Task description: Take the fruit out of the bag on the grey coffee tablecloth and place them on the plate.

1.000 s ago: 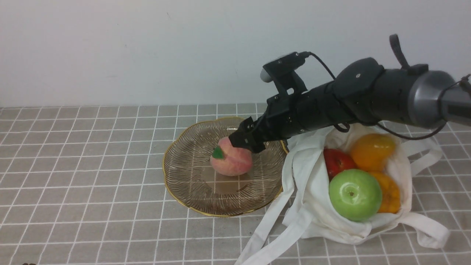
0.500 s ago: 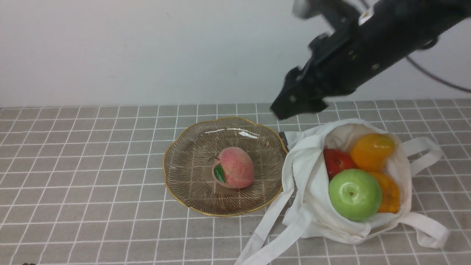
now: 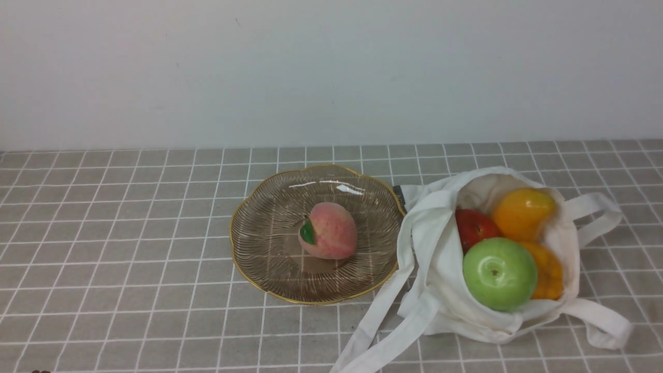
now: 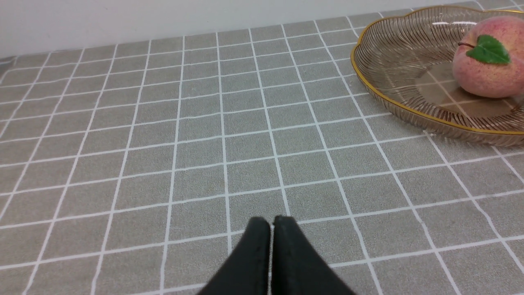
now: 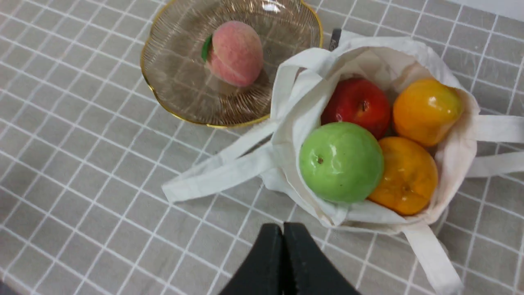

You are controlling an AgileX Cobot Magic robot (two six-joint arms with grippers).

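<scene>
The pink peach (image 3: 328, 230) lies in the ribbed glass plate (image 3: 259, 269) on the grey coffee tablecloth (image 3: 114, 248). To its right the white bag (image 3: 435, 269) lies open with a green apple (image 3: 499, 273), a red apple (image 3: 474, 227) and two orange-yellow fruits (image 3: 523, 206) inside. Neither arm shows in the front view. My left gripper (image 4: 271, 223) is shut and empty, low over the cloth well clear of the plate (image 4: 393, 53) and peach (image 4: 487, 61). My right gripper (image 5: 283, 230) is shut and empty, high over the cloth in front of the bag (image 5: 294, 102), with the green apple (image 5: 340, 162) ahead of it.
The bag's long straps (image 3: 378, 321) trail over the cloth toward the front edge, and another strap (image 3: 595, 212) loops out at the right. A plain white wall (image 3: 311, 72) stands behind the table.
My right arm let go of the peach on the plate, rose up and to the right, and left the front view. The peach rolled slightly and settled.
</scene>
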